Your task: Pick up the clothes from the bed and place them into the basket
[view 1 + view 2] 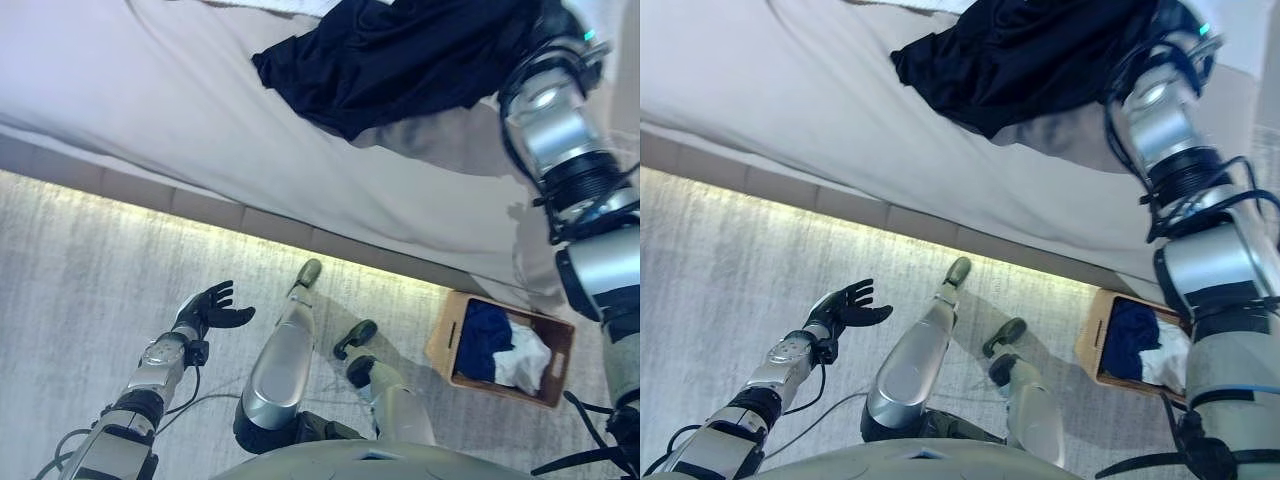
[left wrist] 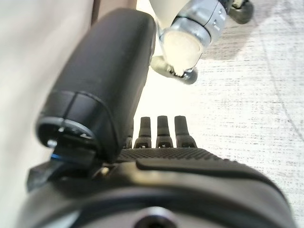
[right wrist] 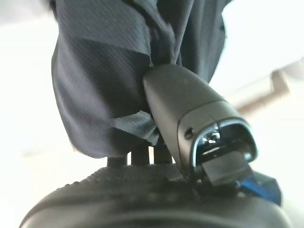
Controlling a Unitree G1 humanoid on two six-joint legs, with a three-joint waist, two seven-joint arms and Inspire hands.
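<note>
A dark navy garment (image 1: 390, 55) lies crumpled on the white bed (image 1: 150, 90). My right arm reaches up across the bed to it. In the right wrist view my right hand (image 3: 142, 194) pinches a fold of the garment (image 3: 104, 71) between its thumb and curled fingers, and the cloth hangs bunched from the grip. A wooden basket (image 1: 440, 340) stands on the floor at the lower right and holds a blue piece and a white piece of clothing. My left hand (image 1: 212, 305) hovers over the floor at the lower left, open and holding nothing.
The bed's edge and brown base run diagonally across the view, with a lit strip along the floor beneath it. Grey carpet (image 1: 80, 250) spreads around the basket. More white bedding lies bunched at the bed's far edge.
</note>
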